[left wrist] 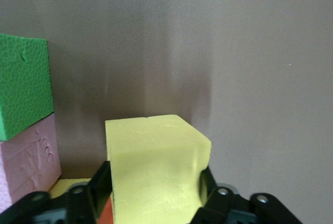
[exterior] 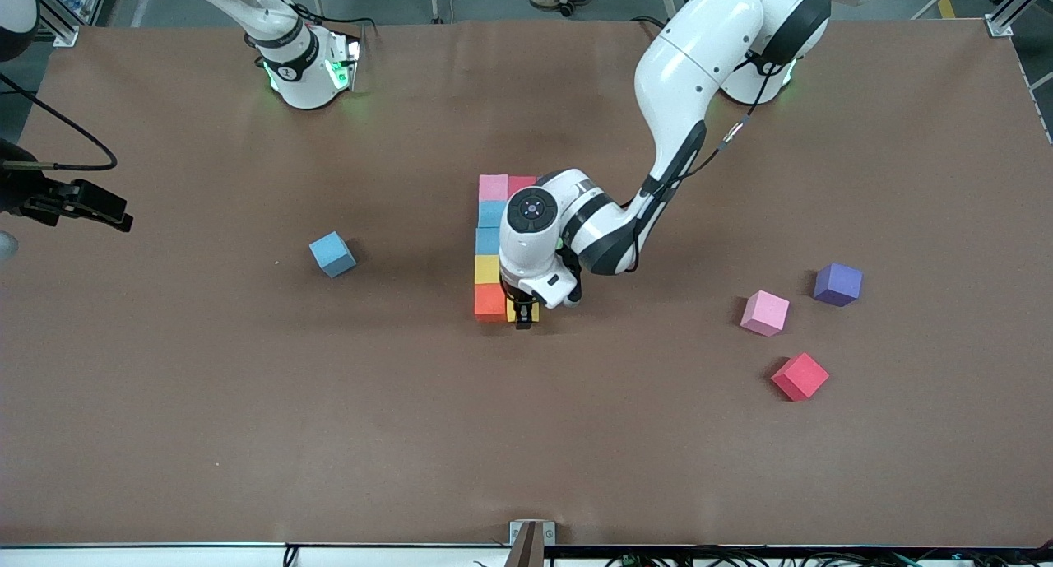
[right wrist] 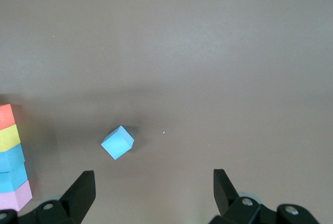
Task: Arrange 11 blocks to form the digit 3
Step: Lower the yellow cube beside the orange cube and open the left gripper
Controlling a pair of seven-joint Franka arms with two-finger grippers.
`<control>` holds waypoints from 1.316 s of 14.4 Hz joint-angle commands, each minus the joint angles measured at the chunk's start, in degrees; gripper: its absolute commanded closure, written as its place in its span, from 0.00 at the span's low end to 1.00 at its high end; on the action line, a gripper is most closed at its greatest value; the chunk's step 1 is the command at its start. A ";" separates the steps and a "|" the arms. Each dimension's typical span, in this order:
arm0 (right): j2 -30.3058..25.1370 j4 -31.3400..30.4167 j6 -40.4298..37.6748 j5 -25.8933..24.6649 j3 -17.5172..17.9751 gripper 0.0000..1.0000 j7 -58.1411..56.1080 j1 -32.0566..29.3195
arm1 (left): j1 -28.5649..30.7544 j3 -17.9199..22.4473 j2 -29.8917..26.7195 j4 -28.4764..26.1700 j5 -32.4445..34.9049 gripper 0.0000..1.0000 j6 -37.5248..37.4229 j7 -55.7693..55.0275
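The digit 3 (exterior: 492, 246) is part-built near the middle of the brown table (exterior: 247, 402): a column of pink, blue, blue, yellow and orange cubes runs toward the front camera, with a red cube (exterior: 521, 184) touching the pink one at the column's farthest end. At its nearest end, beside the orange cube (exterior: 489, 301), sits a pale yellow block (exterior: 529, 311). The left gripper (exterior: 523, 314) is down at this block, fingers (left wrist: 102, 182) flanking it on two sides; whether they press it or stand just off it cannot be told. The left wrist view also shows a green cube (left wrist: 22, 83) sitting against a pink one (left wrist: 28, 156), both by the figure.

Toward the right arm's end from the digit, a loose blue block (exterior: 332, 253) lies alone with bare table all round it. The right gripper (right wrist: 154, 190) waits over that end of the table, claws spread wide and empty.

Toward the left arm's end from the digit, three loose cubes lie near one another but apart: purple (exterior: 837, 284), pink (exterior: 764, 313) and red (exterior: 800, 376), the red nearest the camera. The broad strip of table between the digit and the camera-side edge is open. No writing on the cubes can be read.
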 commanded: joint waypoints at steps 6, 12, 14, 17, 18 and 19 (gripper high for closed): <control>-0.19 0.62 -1.73 3.72 0.41 0.00 0.05 -0.42 | -0.21 0.23 -2.40 -0.54 1.46 0.00 -0.16 -0.28; -0.54 0.10 -3.85 3.19 0.32 0.00 -0.12 -0.68 | -0.21 -0.47 -9.25 -0.81 1.46 0.00 -8.15 1.99; -2.03 -1.39 -3.24 2.75 0.41 0.00 -0.30 -0.68 | 0.84 -0.65 -11.71 -0.89 1.29 0.00 -11.84 6.73; -4.93 -4.72 -2.18 1.79 0.41 0.00 -0.30 -0.68 | 6.10 -0.65 -15.31 -1.68 1.38 0.00 -15.98 22.34; -6.59 -6.56 -1.39 1.70 0.41 0.00 -0.39 -0.68 | 8.82 -0.65 -16.46 -1.77 1.12 0.00 -17.64 28.31; -7.83 -7.89 -1.21 1.70 0.49 0.00 -0.39 -0.68 | 10.50 -0.74 -17.60 -2.21 0.94 0.00 -19.40 33.94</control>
